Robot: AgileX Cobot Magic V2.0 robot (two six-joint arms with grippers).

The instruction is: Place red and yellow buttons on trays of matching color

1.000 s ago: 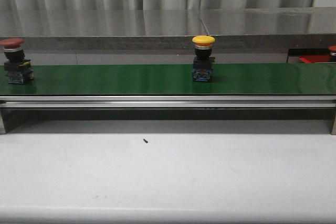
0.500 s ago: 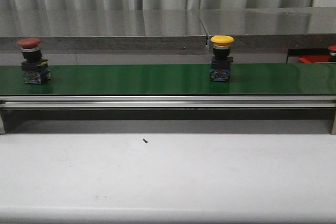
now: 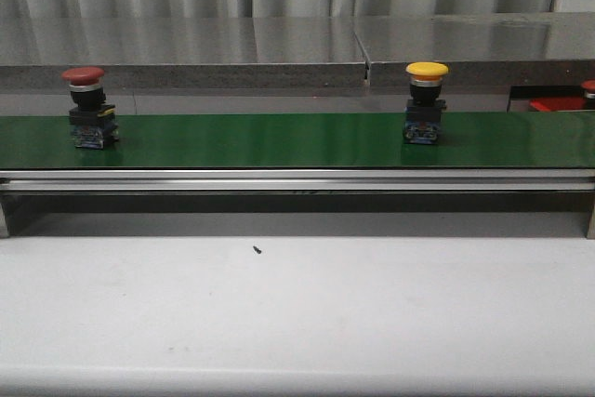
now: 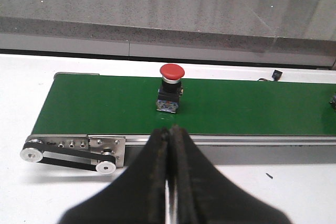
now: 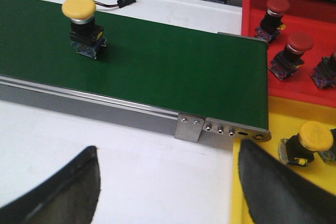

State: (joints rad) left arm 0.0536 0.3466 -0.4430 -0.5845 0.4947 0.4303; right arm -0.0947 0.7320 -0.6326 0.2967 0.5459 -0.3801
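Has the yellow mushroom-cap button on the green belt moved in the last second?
Yes. The yellow mushroom-cap button has travelled rightward along the green belt, now right of the seam in the steel counter behind it, having started in front of it.

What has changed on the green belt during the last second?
The red button and the yellow button both travelled rightward along the belt, upright and the same distance apart. Nothing was gripped or released. The black speck on the table stayed put.

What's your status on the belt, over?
Left gripper shut, empty; right gripper open, empty. Red button and yellow button on green belt, untouched. Nothing blocking either.
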